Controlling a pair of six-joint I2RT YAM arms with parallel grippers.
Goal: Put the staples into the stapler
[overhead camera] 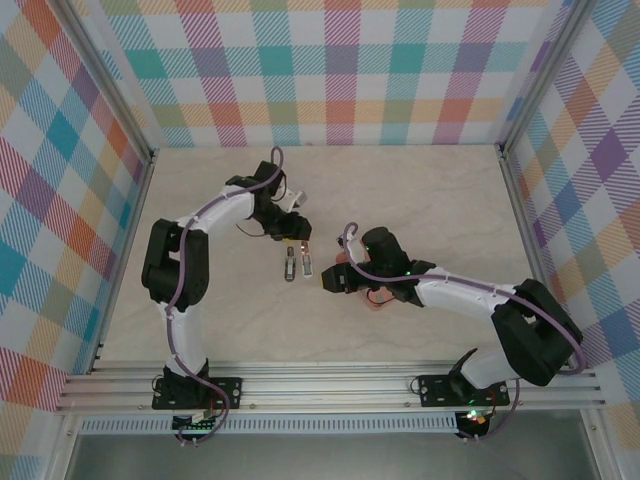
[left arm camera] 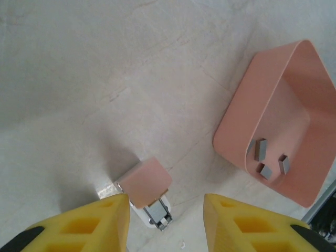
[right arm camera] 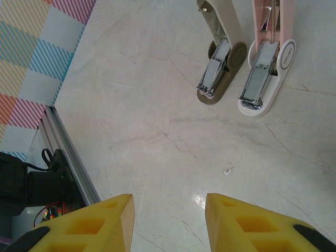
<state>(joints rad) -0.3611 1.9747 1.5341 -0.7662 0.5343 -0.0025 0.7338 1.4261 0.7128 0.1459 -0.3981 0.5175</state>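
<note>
Staples dark matt metal; tray smooth pink plastic

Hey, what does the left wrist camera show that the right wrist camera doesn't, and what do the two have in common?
Left wrist: the salmon-pink tray with three dark-grey staples lying in it, to the right of the open left gripper. Right wrist: a beige stapler lying opened, the plaid wall and a metal rail, past the open right gripper. Both: the marbled table and, apparently, the pink stapler, one end of it just below the left gripper.
</note>
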